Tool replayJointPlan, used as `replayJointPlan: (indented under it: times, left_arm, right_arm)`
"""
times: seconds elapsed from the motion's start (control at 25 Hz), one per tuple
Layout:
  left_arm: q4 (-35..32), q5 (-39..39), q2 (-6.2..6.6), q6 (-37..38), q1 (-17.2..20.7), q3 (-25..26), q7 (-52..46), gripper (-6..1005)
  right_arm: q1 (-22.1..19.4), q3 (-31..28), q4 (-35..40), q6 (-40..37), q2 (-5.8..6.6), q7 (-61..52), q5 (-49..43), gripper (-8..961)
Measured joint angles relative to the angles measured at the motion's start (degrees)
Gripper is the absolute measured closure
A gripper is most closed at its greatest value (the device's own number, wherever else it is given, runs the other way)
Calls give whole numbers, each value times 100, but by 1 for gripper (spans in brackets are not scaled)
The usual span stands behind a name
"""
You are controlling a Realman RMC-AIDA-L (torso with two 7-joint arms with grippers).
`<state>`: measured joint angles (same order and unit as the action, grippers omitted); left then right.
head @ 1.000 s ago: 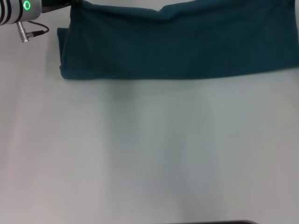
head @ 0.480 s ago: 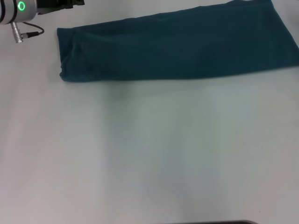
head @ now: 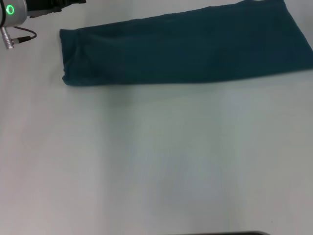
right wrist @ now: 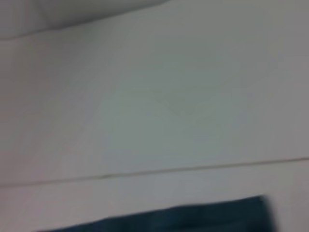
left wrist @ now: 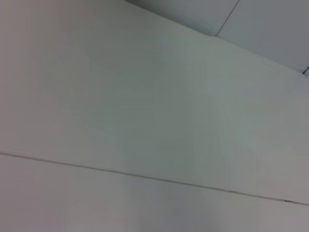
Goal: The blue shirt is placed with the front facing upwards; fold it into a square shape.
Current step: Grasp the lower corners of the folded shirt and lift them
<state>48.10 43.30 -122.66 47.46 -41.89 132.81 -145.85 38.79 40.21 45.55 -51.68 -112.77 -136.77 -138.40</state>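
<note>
The blue shirt (head: 186, 49) lies flat on the white table (head: 156, 161) at the far side, folded into a long band that runs from the far left to the right edge. No letters or neck tag show. My left arm's wrist, with a green light ring (head: 11, 10), is at the far left corner, beside the band's left end and apart from it. Only the black base of the left gripper (head: 54, 4) shows at the top edge. The right gripper shows in no view. A strip of the shirt (right wrist: 169, 220) shows in the right wrist view.
The white table stretches from the shirt to the near edge. A dark strip (head: 225, 233) shows at the near edge. The left wrist view shows white surface with a thin seam (left wrist: 145, 176), and grey panels beyond its edge.
The shirt's far side, raised and draped a second ago, now lies flat as a band. My left arm has drawn away to the left, off the cloth.
</note>
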Motion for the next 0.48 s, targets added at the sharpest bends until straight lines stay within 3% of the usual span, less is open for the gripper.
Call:
replayJointPlan:
  times: [0.12,0.28,0.36,0.48]
  left_arm:
    - [469,518,-12,600,327,11,229,251]
    - [876,1857,93,1790,876,69,934,174]
    - [850,2447,242,2557,1122,271,1219,136]
    - [550,2662,362,3292,1310,688,1524,78]
  right_arm:
    - [-147,-224,108,-997,79,582,663,179]
    - [-739,-708,324,-2406,10,2053,2314,33]
    - [-1092,-800,335,-2906,-51,2626,2906,30]
    - [-1523,-832,271,-3349,-151,3027,3410,26]
